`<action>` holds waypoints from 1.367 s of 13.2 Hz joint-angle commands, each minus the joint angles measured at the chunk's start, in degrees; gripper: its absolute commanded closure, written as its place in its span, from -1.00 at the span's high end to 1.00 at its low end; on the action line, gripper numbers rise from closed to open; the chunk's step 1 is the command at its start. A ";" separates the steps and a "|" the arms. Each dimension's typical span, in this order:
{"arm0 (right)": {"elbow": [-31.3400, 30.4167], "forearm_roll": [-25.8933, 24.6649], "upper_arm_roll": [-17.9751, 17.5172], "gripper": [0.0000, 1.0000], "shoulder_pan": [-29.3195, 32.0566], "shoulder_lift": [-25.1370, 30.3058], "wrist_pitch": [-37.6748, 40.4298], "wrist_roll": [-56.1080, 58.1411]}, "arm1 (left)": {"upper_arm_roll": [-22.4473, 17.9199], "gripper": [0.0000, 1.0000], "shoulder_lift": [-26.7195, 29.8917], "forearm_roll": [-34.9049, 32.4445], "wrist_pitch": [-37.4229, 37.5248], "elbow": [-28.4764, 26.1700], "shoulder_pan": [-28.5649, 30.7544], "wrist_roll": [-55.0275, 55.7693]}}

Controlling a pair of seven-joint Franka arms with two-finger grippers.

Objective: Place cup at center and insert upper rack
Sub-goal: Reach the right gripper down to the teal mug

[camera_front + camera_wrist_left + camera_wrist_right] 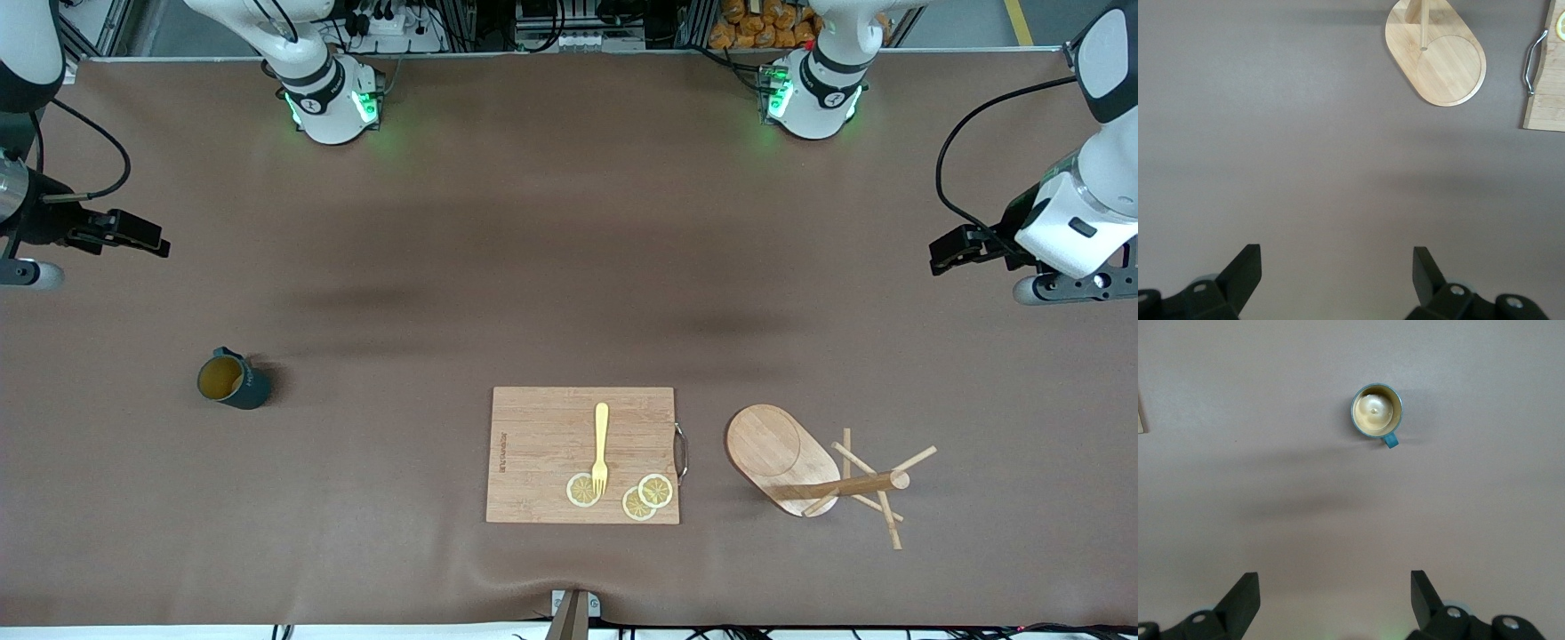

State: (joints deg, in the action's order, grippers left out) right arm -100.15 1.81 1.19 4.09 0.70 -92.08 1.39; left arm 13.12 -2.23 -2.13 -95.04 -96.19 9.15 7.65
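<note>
- Small dark teal ribbed cup [233,379] stands upright, well apart from the rectangular wooden cutting board [542,453], toward the right arm's end.
- Light wooden upper rack [822,471] stands just beside that board, toward the left arm's end.
- Left gripper [1336,273] hangs over bare table near the rack, jaws wide.
- Right gripper [1335,597] hangs over bare table near the cup, jaws wide.

The left arm reaches out from its base and hangs raised over the worktop at its own end, its end effector [949,252] empty with the fingers [1245,270] spread wide apart in the left wrist view. The right arm mirrors it at its own end of the worktop, its end effector [142,233] likewise raised, holding nothing, with both fingers [1243,593] set well apart. Neither end effector touches anything.
</note>
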 commanded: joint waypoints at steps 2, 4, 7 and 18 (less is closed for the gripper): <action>1.28 -0.06 -0.22 1.00 -0.05 -3.33 -4.49 -0.69 | 0.32 1.00 0.48 0.99 0.73 0.12 0.52 -0.26; 1.28 0.12 -0.22 1.00 -0.23 -6.05 -8.54 -0.69 | 0.24 1.00 0.65 0.99 0.73 0.13 0.52 -0.18; 1.19 0.21 -0.31 1.00 -0.49 -11.84 -17.41 -0.60 | 0.24 1.00 0.56 0.99 0.64 0.21 0.61 -0.18; 0.93 0.21 -0.31 1.00 -1.28 -26.71 -31.06 0.63 | 0.50 1.00 -0.05 0.99 -0.58 0.48 0.26 0.35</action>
State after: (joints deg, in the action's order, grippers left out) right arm -100.20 1.86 0.90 2.61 -24.58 -123.17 1.54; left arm 13.13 -2.24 -2.13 -95.19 -96.10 9.14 7.65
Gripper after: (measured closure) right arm 0.000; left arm 0.000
